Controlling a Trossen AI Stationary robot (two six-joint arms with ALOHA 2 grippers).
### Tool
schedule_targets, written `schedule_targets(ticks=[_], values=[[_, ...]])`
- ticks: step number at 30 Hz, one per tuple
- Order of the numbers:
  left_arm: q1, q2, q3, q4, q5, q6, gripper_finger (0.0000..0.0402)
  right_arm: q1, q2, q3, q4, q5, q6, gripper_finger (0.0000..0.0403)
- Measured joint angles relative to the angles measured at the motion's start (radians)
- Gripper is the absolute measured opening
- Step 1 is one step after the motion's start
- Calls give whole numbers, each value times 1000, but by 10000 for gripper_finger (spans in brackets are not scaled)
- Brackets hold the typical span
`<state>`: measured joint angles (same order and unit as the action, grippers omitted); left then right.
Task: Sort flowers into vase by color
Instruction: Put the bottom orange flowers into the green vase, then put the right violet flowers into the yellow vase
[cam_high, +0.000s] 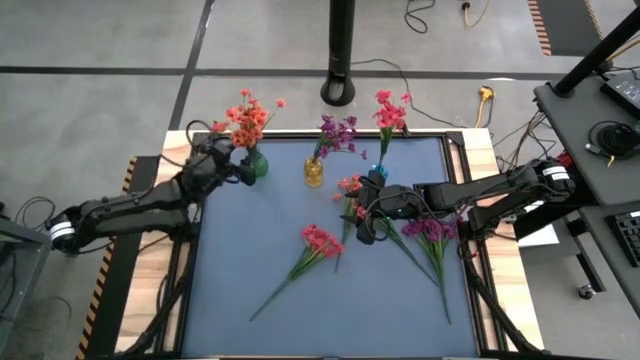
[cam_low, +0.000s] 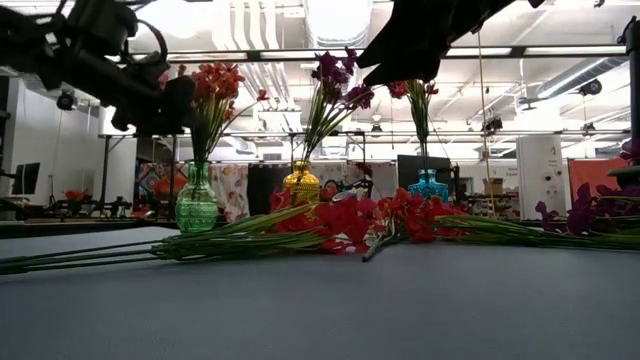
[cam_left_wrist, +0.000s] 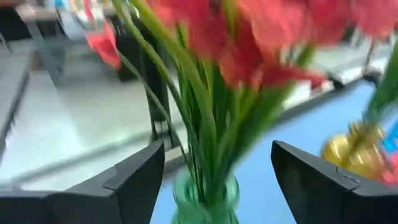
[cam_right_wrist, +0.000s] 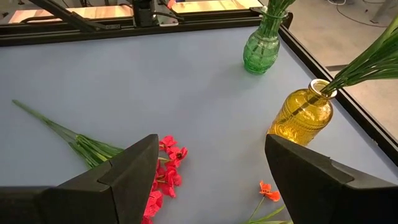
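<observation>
Blue-grey matting covers the table (cam_high: 300, 310), which has pale wood at its edges and stands on a grey floor strung with cables.

At the back left, the left hand (cam_high: 244, 170) sits just beside the green vase (cam_high: 257, 164), its fingers (cam_left_wrist: 134, 177) spread wide with the neck of that vase and its green stems between them; nothing is pinched. Orange-red flowers (cam_high: 247, 118) stand in this vase.

The right hand (cam_high: 364, 225) hovers over the middle of the table, its fingers (cam_right_wrist: 314, 174) likewise spread and empty. Just under and beside it lies an orange-red spray (cam_high: 350, 190), its stem running toward the front. A pink-red spray (cam_high: 318, 241) lies flat nearer the front, its long stem pointing to the front left. To the right of the hand, purple-magenta sprays (cam_high: 428, 230) lie on the mat, partly under the right arm, with stems trailing forward.

Along the back edge, the yellow vase (cam_high: 314, 171) holds purple-magenta blossoms (cam_high: 337, 130), and the blue vase (cam_low: 428, 185) farther right holds pink-red blossoms (cam_high: 389, 110). All three vases stand upright, well apart from one another.
</observation>
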<state>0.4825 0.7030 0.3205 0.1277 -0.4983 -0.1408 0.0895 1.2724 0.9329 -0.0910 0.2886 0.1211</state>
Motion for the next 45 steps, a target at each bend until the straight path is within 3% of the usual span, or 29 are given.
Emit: schedule_targets(ticks=[8, 11, 16, 25, 34, 39, 45], values=[[-44, -14, 232, -616, 83, -243, 279, 0, 0, 0, -3, 0, 6, 288], [-99, -6, 283, -737, 129, -311, 279, 0, 0, 0, -17, -4, 36, 288], [-249, -4, 305, -838, 111, -454, 276, 0, 0, 0, -107, -13, 155, 288], [-583, 16, 292, -953, 53, -736, 263, 5, 0, 4, -387, -130, 432, 288], [-868, 136, 286, -951, 41, -955, 260, 48, 0, 5, -746, -305, 745, 288], [-962, 225, 286, -836, -11, -979, 260, 122, 0, 5, -856, -391, 905, 288], [-986, 325, 319, -782, -44, -953, 260, 212, 0, 20, -853, -522, 1082, 288]])
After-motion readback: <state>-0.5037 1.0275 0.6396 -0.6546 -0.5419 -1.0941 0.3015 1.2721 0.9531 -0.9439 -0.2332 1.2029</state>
